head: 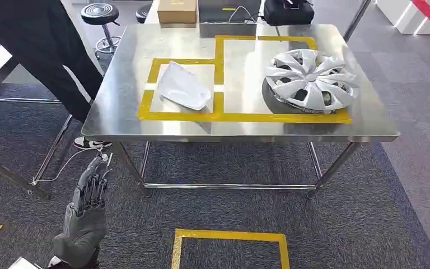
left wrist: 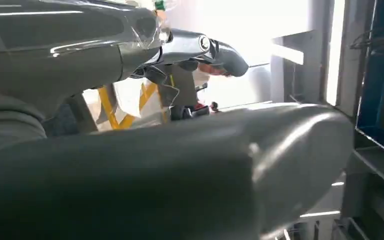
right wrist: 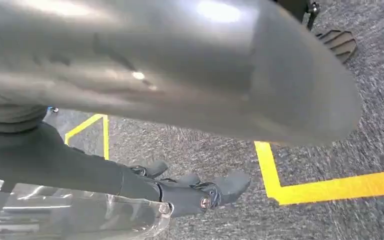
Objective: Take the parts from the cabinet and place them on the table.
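**Two parts down, both hands hanging free**

The steel surface (head: 241, 126) fills the upper half of the head view, marked with yellow tape boxes. The silver hubcap (head: 311, 79) lies in the right-hand box; the white plastic panel (head: 182, 86) lies in the smaller box left of it, well apart.

The left hand (head: 89, 193) hangs lower left over the carpet, fingers straight and a little apart, holding nothing. The right hand (right wrist: 190, 192) looks empty too, fingers loosely apart, though the wrist view is poor.

If more parts remain, I'd turn fully to the cabinet before reaching.

No readable writing anywhere.
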Controlling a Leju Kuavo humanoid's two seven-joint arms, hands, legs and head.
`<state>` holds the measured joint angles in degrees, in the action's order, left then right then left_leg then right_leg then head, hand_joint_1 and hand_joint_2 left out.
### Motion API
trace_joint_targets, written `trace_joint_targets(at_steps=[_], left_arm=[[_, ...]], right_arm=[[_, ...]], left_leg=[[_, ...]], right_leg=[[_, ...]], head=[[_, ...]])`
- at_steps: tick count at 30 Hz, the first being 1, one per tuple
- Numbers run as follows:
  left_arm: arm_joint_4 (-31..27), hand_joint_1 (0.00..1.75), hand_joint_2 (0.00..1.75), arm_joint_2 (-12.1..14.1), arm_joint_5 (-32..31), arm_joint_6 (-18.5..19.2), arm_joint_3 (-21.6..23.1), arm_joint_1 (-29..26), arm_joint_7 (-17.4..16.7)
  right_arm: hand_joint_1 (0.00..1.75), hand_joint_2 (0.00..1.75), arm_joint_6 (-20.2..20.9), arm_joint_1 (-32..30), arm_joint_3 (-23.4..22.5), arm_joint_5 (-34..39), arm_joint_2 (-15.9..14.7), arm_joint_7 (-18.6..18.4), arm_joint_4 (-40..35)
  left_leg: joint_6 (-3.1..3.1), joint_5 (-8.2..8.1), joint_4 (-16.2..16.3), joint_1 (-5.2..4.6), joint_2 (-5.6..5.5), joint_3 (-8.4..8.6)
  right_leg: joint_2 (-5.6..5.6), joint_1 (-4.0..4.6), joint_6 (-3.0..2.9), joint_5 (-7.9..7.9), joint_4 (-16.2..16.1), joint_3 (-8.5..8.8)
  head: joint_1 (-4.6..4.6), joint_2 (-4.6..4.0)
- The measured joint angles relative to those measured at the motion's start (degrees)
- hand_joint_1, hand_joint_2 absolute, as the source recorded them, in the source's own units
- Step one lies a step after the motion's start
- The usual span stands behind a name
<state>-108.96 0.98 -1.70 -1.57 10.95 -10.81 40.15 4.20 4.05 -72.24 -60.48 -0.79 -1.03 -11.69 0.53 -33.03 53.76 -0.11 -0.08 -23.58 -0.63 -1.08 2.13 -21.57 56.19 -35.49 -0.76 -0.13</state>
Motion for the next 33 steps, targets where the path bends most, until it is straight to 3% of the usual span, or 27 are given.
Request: trace_joint_targets(at_steps=[1,2,4,5,6,7,8,9,10,11,12,13,15,16,17,18,20,21,22,24,26,27,28,29,31,32,33], left_arm=[[0.5,0.00,0.00,0.0,0.2,0.7,-0.1,0.6,0.0],[1.2,0.00,0.00,-0.1,0.5,1.3,-0.1,1.5,0.0],[2.7,0.00,0.00,-0.5,0.3,2.4,-0.1,3.2,0.0],[3.8,0.00,0.00,-0.6,0.2,3.1,0.0,3.8,0.0],[4.8,0.00,0.00,-0.7,0.2,3.6,0.0,4.3,0.0],[5.7,0.00,0.00,-0.7,0.3,4.1,0.1,5.0,0.0],[6.6,0.00,0.00,-0.7,0.4,4.5,0.3,5.6,0.0],[7.6,0.00,0.00,-0.7,0.5,4.7,0.4,6.4,0.0],[8.4,0.00,0.00,-0.7,0.5,5.1,0.5,7.0,0.0],[9.2,0.00,0.00,-0.7,0.2,5.4,0.7,7.7,0.0],[10.0,0.00,0.00,-0.7,-0.1,5.5,0.9,8.3,0.0],[10.5,0.00,0.00,-0.7,-0.5,5.7,1.0,8.7,0.0],[11.5,0.00,0.00,-0.7,-0.7,5.8,1.2,9.4,0.0],[12.0,0.00,0.00,-0.7,-0.7,5.9,1.4,9.5,0.0],[12.4,0.00,0.00,-0.7,-0.7,5.9,1.4,9.5,0.0],[12.7,0.00,0.00,-0.7,-0.7,6.0,1.4,9.6,0.0],[13.4,0.00,0.00,-0.7,-0.6,6.4,1.5,9.9,0.0],[14.0,0.00,0.00,-0.7,-0.6,6.6,1.5,9.9,0.0],[14.4,0.00,0.00,-0.7,-0.6,6.6,1.6,9.9,0.0],[15.0,0.00,0.00,-0.7,-0.5,6.7,1.7,10.0,0.0],[15.2,0.00,0.00,-0.7,-0.4,6.6,1.7,10.5,0.0],[15.3,0.00,0.00,-0.6,-0.4,6.5,1.7,10.8,0.0],[15.2,0.00,0.00,-0.7,-0.4,6.5,1.7,11.1,0.0],[15.3,0.00,0.00,-0.7,-0.4,6.5,1.7,11.2,0.0],[15.4,0.00,0.00,-0.6,-0.4,6.5,1.7,11.1,0.0],[15.5,0.00,0.00,-0.6,-0.3,6.5,1.8,11.2,0.0],[15.6,0.00,0.00,-0.5,-0.2,6.5,1.9,11.5,0.0]], right_arm=[[0.00,0.00,0.0,-0.1,0.0,0.2,0.0,0.0,0.0],[0.00,0.00,0.0,-0.1,0.0,0.4,0.0,0.0,0.0],[0.00,0.00,0.1,0.0,0.0,0.8,0.0,0.0,0.0],[0.00,0.00,0.1,0.2,0.0,1.1,-0.1,-0.2,0.0],[0.00,0.00,0.1,0.3,-0.1,1.2,-0.1,-0.4,0.0],[0.00,0.00,0.1,0.4,-0.1,1.6,-0.1,-0.6,0.0],[0.00,0.00,0.1,0.3,-0.2,1.7,-0.1,-0.8,0.0],[0.00,0.00,0.1,0.3,-0.2,1.9,-0.1,-0.9,0.0],[0.00,0.00,0.2,0.4,-0.2,2.0,-0.1,-0.7,0.0],[0.00,0.00,0.3,0.4,-0.3,2.1,-0.1,-0.5,0.0],[0.00,0.00,0.4,0.6,-0.3,2.2,-0.1,-0.2,0.0],[0.00,0.00,0.5,0.7,-0.4,2.2,-0.1,0.0,0.0],[0.00,0.00,0.6,0.6,-0.5,2.3,0.0,0.3,0.0],[0.00,0.00,0.7,0.5,-0.6,2.3,0.0,0.3,0.0],[0.00,0.00,0.8,0.4,-0.6,2.3,0.1,0.3,0.0],[0.00,0.00,0.8,0.5,-0.6,2.4,0.1,0.3,0.0],[0.00,0.00,0.8,0.5,-0.7,2.4,0.1,0.4,0.0],[0.00,0.00,0.8,0.5,-0.7,2.6,0.1,0.4,0.0],[0.00,0.00,0.8,0.5,-0.8,2.6,0.2,0.4,0.0],[0.00,0.00,0.8,0.4,-1.0,2.7,0.2,0.4,0.0],[0.00,0.00,0.9,0.4,-1.1,2.7,0.3,0.5,0.0],[0.00,0.00,1.0,0.4,-1.1,2.6,0.7,0.6,0.1],[0.00,0.00,1.1,0.4,-1.1,2.6,0.7,0.6,0.0],[0.00,0.00,1.1,0.4,-1.1,2.6,0.7,0.7,0.0],[0.00,0.00,1.1,0.5,-1.2,2.5,0.7,0.7,0.0],[0.00,0.00,1.2,0.4,-1.3,2.4,0.7,0.7,0.0],[0.00,0.00,1.2,0.4,-1.3,2.4,0.8,0.7,0.0]], left_leg=[[0.80,0.81,-0.2,0.10,0.14,-0.48],[1.37,1.53,-0.2,0.29,0.50,-1.18],[2.05,3.01,-0.1,0.15,0.47,-2.84],[2.15,3.79,-0.1,0.03,0.54,-3.79],[2.21,4.47,0.0,-0.10,0.70,-4.74],[2.19,5.15,0.2,-0.22,0.76,-5.79],[2.16,5.68,0.5,-0.23,0.77,-6.34],[2.01,6.23,0.9,-0.24,0.78,-7.48],[1.83,6.74,1.3,-0.24,0.77,-8.43],[1.59,7.17,1.6,-0.24,0.74,-9.15],[1.27,7.51,2.1,-0.54,0.75,-9.88],[0.99,7.99,2.3,-0.59,0.79,-10.37],[0.59,8.98,2.3,-0.51,0.84,-10.86],[0.24,9.46,2.2,-0.48,0.80,-11.10],[-0.22,8.75,2.5,-0.31,0.65,-11.59],[-0.67,6.12,4.0,-0.22,0.51,-12.30],[-1.12,-0.48,12.2,-0.14,0.44,-14.67],[-1.18,-2.77,16.8,-0.14,0.43,-15.85],[-1.14,-3.27,19.6,-0.15,0.43,-16.32],[-0.76,-0.22,18.2,-0.17,0.40,-13.81],[0.25,3.35,8.9,-0.42,0.30,-7.24],[1.01,3.18,3.8,-0.78,0.15,-3.60],[1.25,2.31,0.4,-0.97,0.26,-1.66],[1.13,2.26,-0.5,-1.04,0.22,-1.44],[1.61,2.93,-0.5,-1.41,0.20,-2.01],[2.03,3.82,-1.2,-0.78,0.48,-2.34],[2.37,4.36,-1.1,-0.70,0.68,-2.87]], right_leg=[[0.01,-0.04,0.42,0.47,-0.1,-0.38],[0.15,-0.32,0.56,-1.41,0.9,-0.78],[0.31,-0.25,0.90,-9.25,7.5,-2.79],[0.36,-0.22,1.06,-12.29,12.5,-4.05],[0.37,-0.21,1.13,-13.86,16.7,-4.89],[0.37,-0.21,1.10,-13.64,19.5,-4.86],[0.37,-0.21,0.96,-12.09,19.5,-3.84],[0.38,-0.21,0.76,-9.58,17.2,-1.28],[0.38,-0.21,0.57,-7.71,13.0,1.79],[0.38,-0.21,0.37,-7.21,7.6,5.57],[0.41,-0.11,0.36,-8.57,1.5,9.60],[0.53,0.01,0.10,-9.53,-1.3,10.66],[0.62,0.25,-0.34,-9.30,-1.0,9.79],[0.59,0.32,-0.94,-8.92,-0.9,9.28],[0.35,-0.02,-1.70,-8.27,-1.0,8.49],[0.34,0.01,-2.11,-7.80,-0.9,8.16],[0.30,0.13,-2.54,-6.73,-0.8,6.80],[0.28,0.21,-2.60,-6.13,-0.7,5.96],[0.26,0.30,-2.60,-5.54,-0.6,5.17],[0.26,0.52,-2.58,-4.54,-0.3,3.49],[0.31,0.82,-2.53,-3.72,-0.3,2.56],[0.28,0.76,-2.37,-3.38,-0.3,2.30],[0.26,1.05,-2.07,-3.05,-0.2,2.07],[0.24,0.84,-1.69,-2.44,-0.3,1.94],[0.21,0.59,-1.02,-1.45,-0.6,1.59],[0.27,0.67,-0.80,-1.88,-0.3,1.22],[0.38,0.64,-0.48,-3.76,0.8,0.55]], head=[[0.00,0.00],[0.04,0.00],[0.28,0.00],[0.37,0.00],[0.37,0.00],[0.35,0.00],[0.37,0.00],[0.35,0.00],[0.39,0.00],[0.31,0.00],[0.42,0.00],[0.30,0.00],[0.33,0.00],[0.26,0.00],[0.40,0.00],[0.17,0.00],[0.11,0.00],[0.09,0.00],[0.11,0.00],[0.09,0.00],[0.09,0.00],[0.11,0.00],[0.11,0.00],[0.17,0.00],[0.09,0.00],[0.11,0.00],[0.17,0.00]])
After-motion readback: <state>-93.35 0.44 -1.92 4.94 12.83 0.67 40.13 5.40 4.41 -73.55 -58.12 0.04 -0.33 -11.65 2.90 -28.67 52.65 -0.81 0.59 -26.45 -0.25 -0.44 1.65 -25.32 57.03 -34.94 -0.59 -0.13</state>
